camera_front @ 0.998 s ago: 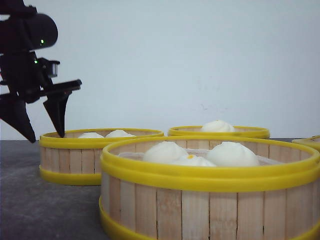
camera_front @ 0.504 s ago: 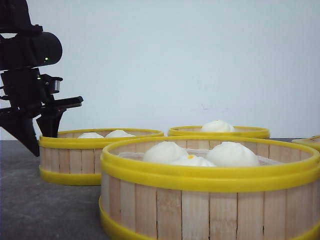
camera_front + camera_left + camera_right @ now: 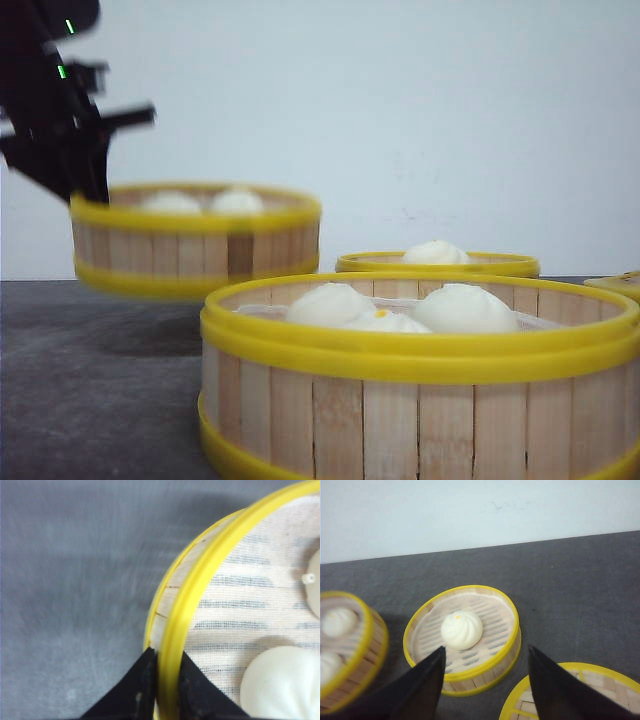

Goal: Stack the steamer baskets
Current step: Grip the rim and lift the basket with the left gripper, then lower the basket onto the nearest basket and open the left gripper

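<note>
The left gripper [image 3: 159, 690] is clamped on the wall of a steamer basket [image 3: 195, 240], one black finger [image 3: 135, 687] outside the wooden slats and the other inside against the yellow top rim. In the front view this lifted basket hangs in the air at the left, clear of the dark grey table [image 3: 90, 390], with a soft shadow on the surface beneath it; the picture is blurred here, so its exact tilt is hard to judge, though it looks close to level. Two white buns [image 3: 205, 201] show above its rim, and the left wrist view shows them resting on a pale cloth liner [image 3: 250, 610]. Nearest the camera in the front view stands a second basket [image 3: 420, 380] on the table, holding three white buns. Behind it, to the right of the lifted one, sits a third basket [image 3: 438, 263] with a single bun [image 3: 462, 629]. The right gripper [image 3: 485, 680] hangs above the table with its two dark fingers spread wide and nothing between them; the single-bun basket lies below and beyond them. An upturned basket or lid [image 3: 580, 690] of yellow rim and wooden slats lies near the right finger, only partly in view. A plain white wall [image 3: 450, 120] closes the scene behind.
</note>
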